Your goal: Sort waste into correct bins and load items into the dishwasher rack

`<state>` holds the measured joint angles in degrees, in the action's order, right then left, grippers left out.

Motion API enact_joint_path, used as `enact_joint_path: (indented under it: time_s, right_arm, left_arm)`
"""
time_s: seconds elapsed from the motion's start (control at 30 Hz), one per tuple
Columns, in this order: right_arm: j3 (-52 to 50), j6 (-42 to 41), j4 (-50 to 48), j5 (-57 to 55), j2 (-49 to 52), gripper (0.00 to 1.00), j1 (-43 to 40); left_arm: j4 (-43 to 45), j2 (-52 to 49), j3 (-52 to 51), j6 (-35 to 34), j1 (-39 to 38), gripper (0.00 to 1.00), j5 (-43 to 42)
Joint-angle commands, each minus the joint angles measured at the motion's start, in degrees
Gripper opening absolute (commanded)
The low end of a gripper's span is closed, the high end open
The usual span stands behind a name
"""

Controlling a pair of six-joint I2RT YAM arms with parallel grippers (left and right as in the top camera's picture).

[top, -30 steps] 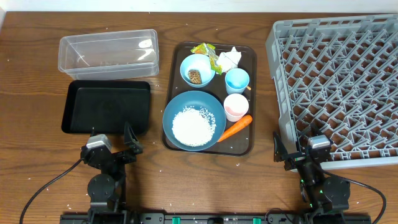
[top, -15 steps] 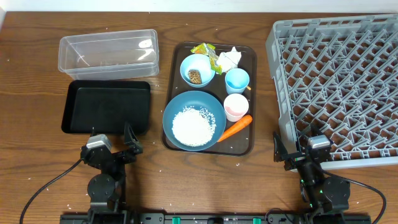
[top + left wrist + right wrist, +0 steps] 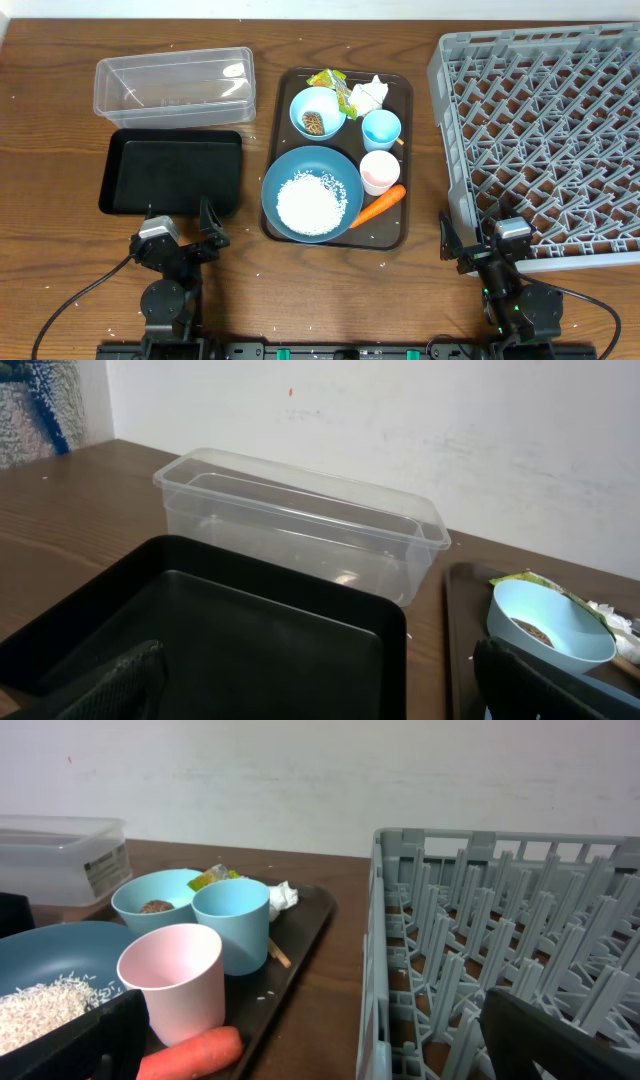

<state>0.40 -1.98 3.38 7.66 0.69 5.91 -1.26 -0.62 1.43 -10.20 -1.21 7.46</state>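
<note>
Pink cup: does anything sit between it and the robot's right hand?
Yes, the carrot lies on the tray just in front of the pink cup, on the right hand's side. It is low; the cup rises above it. Otherwise only bare table.

Tub [image 3: 172, 85] behind shallow tray [image 3: 172, 175], left; serving tray [image 3: 388, 228] centre (bowls [image 3: 312, 190] aboard); rack [image 3: 545, 140] right.

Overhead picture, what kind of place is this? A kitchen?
Probably a practice table staged for clearing dishes, not a real kitchen: grey dishwasher rack, brown serving tray holding a rice-filled blue bowl, clear tub and black tray as bins.
</note>
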Motion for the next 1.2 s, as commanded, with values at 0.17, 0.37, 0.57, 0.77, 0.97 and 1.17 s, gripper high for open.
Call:
enact_joint_path:
  time_s: [0.17,0.37,0.57,0.77,0.97,1.17]
  right_arm:
    - [-0.1,-0.6,0.2,-0.2,-0.2,0.99,-0.3]
    - [-0.1,0.5,-0.2,-2.6,-0.2,0.99,-0.3]
    - [-0.1,1.6,-2.1,-12.3,-0.2,0.99,-0.3]
    - [-0.1,1.6,-11.7,-9.0,-0.2,0.99,-0.3]
    - [0.0,1.4,-22.4,-5.7,-0.2,0.99,-0.3]
    - [4.5,1.4,-26.8,-8.4,0.7,0.99,-0.3]
  left_arm:
    - [-1.9,0.4,-1.2,1.0,0.3,0.98,0.7]
    - [-1.6,0.4,-1.2,0.9,0.3,0.98,0.7]
    - [-1.5,0.4,-1.2,0.9,0.3,0.98,0.6]
    - [-0.3,0.4,-1.1,-0.6,0.2,0.98,-3.7]
    - [0.0,0.4,3.3,-0.2,0.2,0.98,-11.2]
    - [-2.5,-3.2,12.2,0.2,0.2,0.98,-11.7]
